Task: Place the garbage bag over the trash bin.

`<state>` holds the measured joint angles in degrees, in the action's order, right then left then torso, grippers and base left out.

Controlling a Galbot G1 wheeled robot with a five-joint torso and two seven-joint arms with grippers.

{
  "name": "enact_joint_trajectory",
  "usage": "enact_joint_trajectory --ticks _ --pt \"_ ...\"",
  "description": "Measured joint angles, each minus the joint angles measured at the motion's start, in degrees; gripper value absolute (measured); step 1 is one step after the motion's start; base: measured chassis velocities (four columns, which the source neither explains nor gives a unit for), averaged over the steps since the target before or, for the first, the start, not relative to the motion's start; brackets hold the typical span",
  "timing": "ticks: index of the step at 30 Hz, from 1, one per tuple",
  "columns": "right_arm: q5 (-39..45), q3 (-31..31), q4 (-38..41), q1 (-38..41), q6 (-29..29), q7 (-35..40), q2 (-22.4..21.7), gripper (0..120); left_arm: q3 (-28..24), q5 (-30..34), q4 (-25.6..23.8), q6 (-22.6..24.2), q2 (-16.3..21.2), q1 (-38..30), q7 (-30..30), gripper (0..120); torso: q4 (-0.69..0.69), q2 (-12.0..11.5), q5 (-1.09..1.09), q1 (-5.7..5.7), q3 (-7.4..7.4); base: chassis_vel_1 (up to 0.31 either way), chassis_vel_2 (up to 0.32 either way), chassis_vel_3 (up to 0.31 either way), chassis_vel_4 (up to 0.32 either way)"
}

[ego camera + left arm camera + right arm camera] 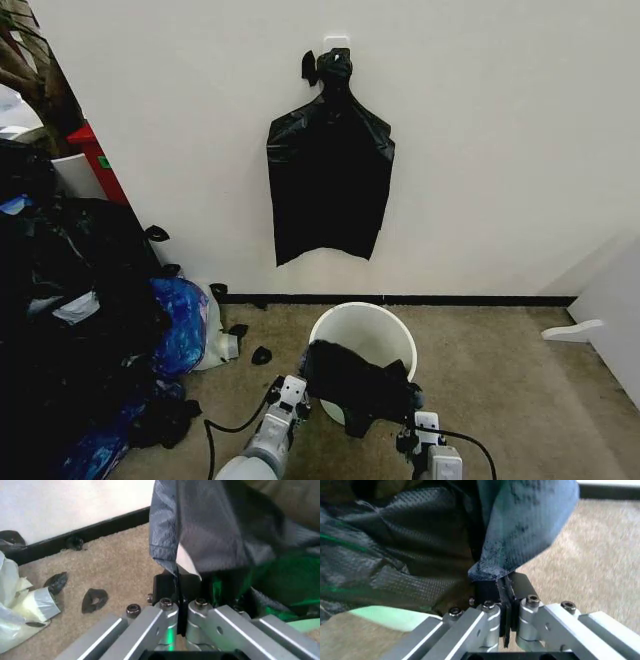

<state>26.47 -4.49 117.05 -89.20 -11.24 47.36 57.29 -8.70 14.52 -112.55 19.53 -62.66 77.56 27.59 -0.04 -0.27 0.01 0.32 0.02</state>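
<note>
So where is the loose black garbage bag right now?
In the head view the garbage bag hangs stretched over the near rim of the trash bin, pinched between the left pincer and right pincer.

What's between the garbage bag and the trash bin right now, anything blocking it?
Nothing visible. The garbage bag hangs over the near rim of the trash bin, pinched by the left gripper and right gripper; the bin's mouth is open.

I count one bin [365, 335] and one loose bag [355, 385] draped on its near rim. Two grippers are on that bag, left [300, 385] and right [415, 405], one at each side. One bunch of flat bags [330, 185] hangs from one hook [336, 45]. One heap of stuffed bags [70, 300] sits at my left.
</note>
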Motion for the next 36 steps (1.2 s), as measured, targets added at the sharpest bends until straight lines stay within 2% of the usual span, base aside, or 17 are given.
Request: enact_joint_trajectory --ticks 6,10,11,12,18,19,20,21,25,28,29,31,33,36 --pt "-2.96 0.82 -3.1 0.34 0.22 -5.23 -0.26 0 0.09 -0.69 1.75 -0.47 -1.01 -0.1 1.06 0 0.0 0.0 0.0 0.0 0.0 0.0 0.0 0.0 0.0" --pt "-3.67 1.4 -3.39 -0.28 0.03 -6.17 -0.52 13 0.52 -0.81 1.37 -0.78 -0.85 0.58 2.45 0 0.0 0.0 0.0 0.0 0.0 0.0 0.0 0.0 0.0" --pt "-3.6 1.47 -2.8 -0.63 0.03 -6.18 -0.66 18 0.78 -0.81 0.82 -0.78 -0.59 0.88 2.75 5 0.0 0.0 0.0 0.0 0.0 0.0 0.0 0.0 0.0" --pt "-3.6 1.47 -2.8 -0.63 0.03 -6.18 -0.66 18 0.78 -0.81 0.82 -0.78 -0.59 0.88 2.75 5 0.0 0.0 0.0 0.0 0.0 0.0 0.0 0.0 0.0" --pt "-1.87 1.96 6.01 -6.66 -2.62 -3.68 -3.62 43 3.37 -1.32 -4.3 2.31 3.27 3.81 6.25 29 0.0 0.0 -0.02 0.0 0.0 0.0 0.0 0.0 0.0" --pt "-1.87 1.96 6.01 -6.66 -2.62 -3.68 -3.62 43 3.37 -1.32 -4.3 2.31 3.27 3.81 6.25 29 0.0 0.0 -0.02 0.0 0.0 0.0 0.0 0.0 0.0" --pt "-1.72 1.97 7.39 -7.77 -3.04 -3.22 -4.12 48 3.78 -1.34 -5.12 2.88 3.92 4.35 6.66 33 0.0 0.0 -0.01 0.0 0.0 0.0 0.0 0.0 0.0" --pt "-1.65 2.0 10.4 -9.98 -3.67 -2.26 -5.12 53 4.75 -1.34 -7.17 3.96 5.26 5.78 7.43 40 0.0 0.0 -0.02 0.0 0.0 0.0 0.0 0.0 0.0" --pt "-2.16 1.66 17.75 -14.24 -4.92 0.0 -7.0 70 6.83 -1.1 -12.69 4.8 8.15 9.44 8.08 55 0.0 0.0 -0.02 0.0 -0.01 0.0 0.0 0.0 0.0" --pt "-2.46 1.58 19.23 -14.94 -5.19 0.41 -7.32 75 7.39 -0.92 -14.17 4.94 8.7 10.35 8.08 60 0.0 0.0 -0.01 0.0 -0.01 0.0 0.0 0.0 0.0" --pt "-2.9 1.55 20.73 -15.47 -5.34 0.73 -7.67 82 7.94 -0.64 -16.0 5.05 9.22 11.31 8.08 68 0.01 0.0 -0.01 0.0 -0.01 0.0 0.0 0.0 0.0" --pt "-4.45 1.98 22.61 -15.71 -4.79 0.77 -7.76 90 8.58 -0.07 -17.93 5.04 9.53 12.03 8.07 77 0.01 0.0 0.0 0.0 -0.01 0.0 0.0 0.0 0.0" --pt "-6.45 2.45 22.99 -15.49 -3.49 0.2 -7.34 97 8.82 0.47 -17.75 4.63 9.09 11.36 7.92 85 0.01 0.0 0.0 0.0 -0.01 0.0 0.0 0.0 0.0" --pt "-8.65 2.76 22.99 -14.98 -2.09 -0.82 -6.77 99 8.86 1.15 -16.42 4.09 8.31 10.26 7.61 91 -0.01 0.0 0.0 0.0 -0.01 0.0 0.0 0.0 0.0"
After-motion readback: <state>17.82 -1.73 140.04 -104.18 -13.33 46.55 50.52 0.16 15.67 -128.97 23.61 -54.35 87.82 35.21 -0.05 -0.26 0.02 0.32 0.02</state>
